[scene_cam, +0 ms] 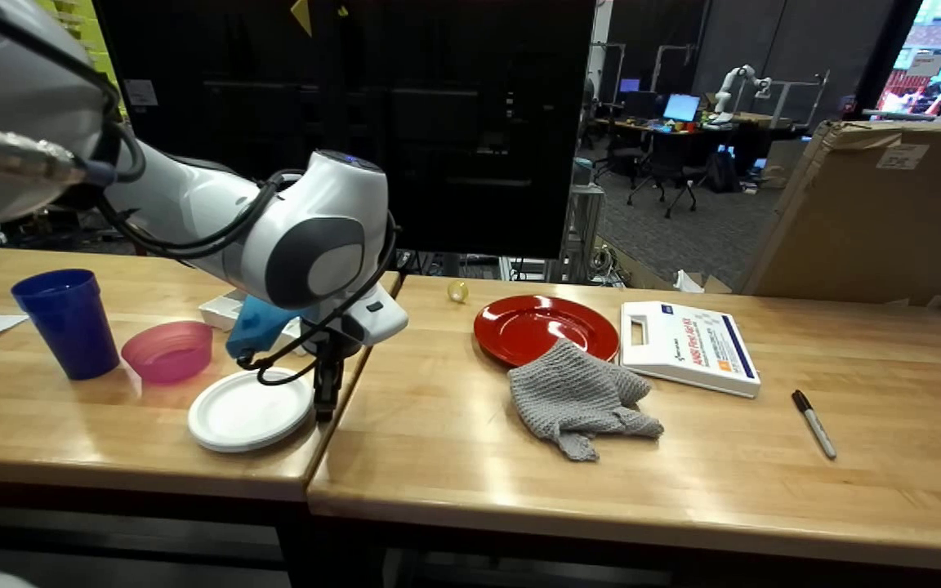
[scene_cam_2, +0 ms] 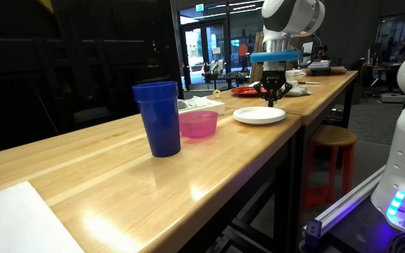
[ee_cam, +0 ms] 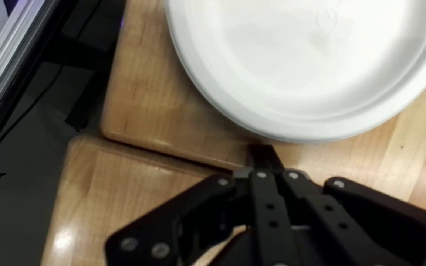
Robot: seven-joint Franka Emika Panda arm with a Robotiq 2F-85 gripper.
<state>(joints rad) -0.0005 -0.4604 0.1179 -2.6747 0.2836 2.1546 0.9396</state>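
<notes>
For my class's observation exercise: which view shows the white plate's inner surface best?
The wrist view: it looks down on the white plate up close, showing faint marks but cropping its rim. Both exterior views show it uncropped, but smaller and at a slant.

White round plate [scene_cam: 250,408] — face up, flat on wooden table [scene_cam: 123,429], near edge.

Two tabletops [scene_cam: 438,474] are seen meeting near the fingers [ee_cam: 266,157]. Just beside these, one white plate [ee_cam: 301,66], or a stack too tight to be counted, is shown; farther out on that side, one white box [scene_cam_2: 219,108], one pink bowl [scene_cam: 167,361], one blue cup [scene_cam: 66,322] and one paper sheet [scene_cam_2: 19,225] are counted. On the fingers' opposite side, one red plate [scene_cam: 532,322], one gray cloth [scene_cam: 573,396], one first aid kit [scene_cam: 687,347], one marker [scene_cam: 813,425] and one tape roll [scene_cam: 457,291] are found.
</notes>
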